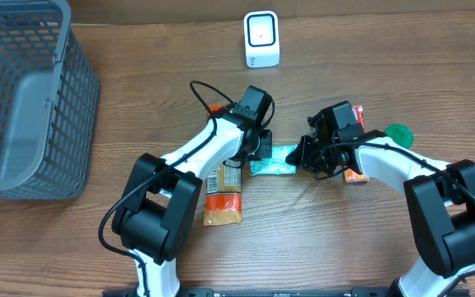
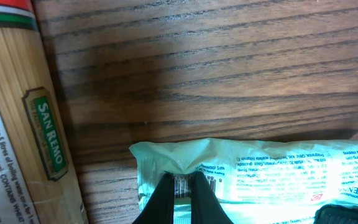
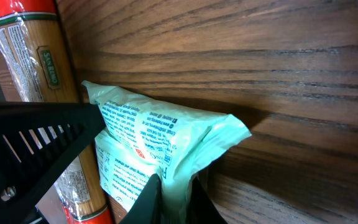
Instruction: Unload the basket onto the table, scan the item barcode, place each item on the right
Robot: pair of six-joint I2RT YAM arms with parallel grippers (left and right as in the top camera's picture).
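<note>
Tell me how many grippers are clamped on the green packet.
2. The left gripper pinches the green packet at its left end, right over the barcode. The right gripper pinches its right end.

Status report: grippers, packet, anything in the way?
Left gripper shut on one end of green packet. Right gripper shut on other end. Spaghetti pack alongside; scanner path open.

I have both arms reaching inward, elbows out, wrists angled down and facing each other. My left gripper (image 1: 264,154) has its fingers pinched tight on one end of the green packet (image 1: 275,165). My right gripper (image 1: 302,157) clamps the opposite end, jaws nearly together.
</note>
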